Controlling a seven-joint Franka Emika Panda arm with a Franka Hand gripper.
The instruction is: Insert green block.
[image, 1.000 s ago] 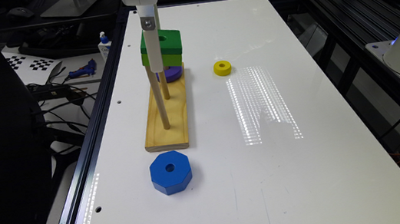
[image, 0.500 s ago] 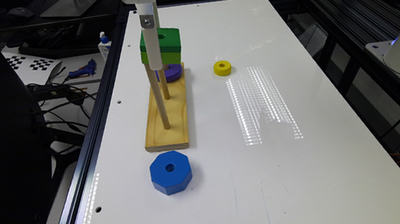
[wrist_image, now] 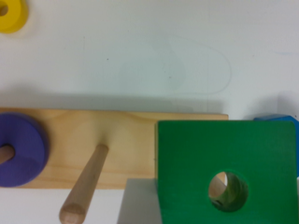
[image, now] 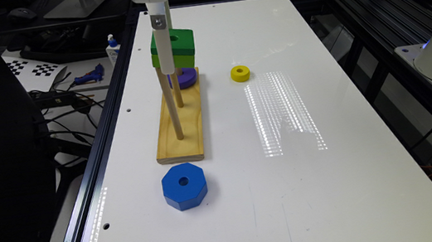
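The green block [image: 178, 47] hangs in the air above the wooden peg base [image: 184, 139], tilted a little, with my gripper [image: 171, 59] shut on it. One white finger [image: 163, 44] crosses the block's front side. In the wrist view the green block [wrist_image: 224, 168] is close up, and the tip of a wooden peg shows through its round hole. That peg is the one at the base's end nearest the blue octagon. The middle peg [wrist_image: 84, 186] stands bare beside the block.
A purple ring [image: 186, 78] sits on the far peg of the base [wrist_image: 126, 135]. The blue octagonal block [image: 184, 186] lies on the white table in front of the base. A small yellow ring [image: 240, 73] lies toward the exterior view's right. The table's edge runs close along the base.
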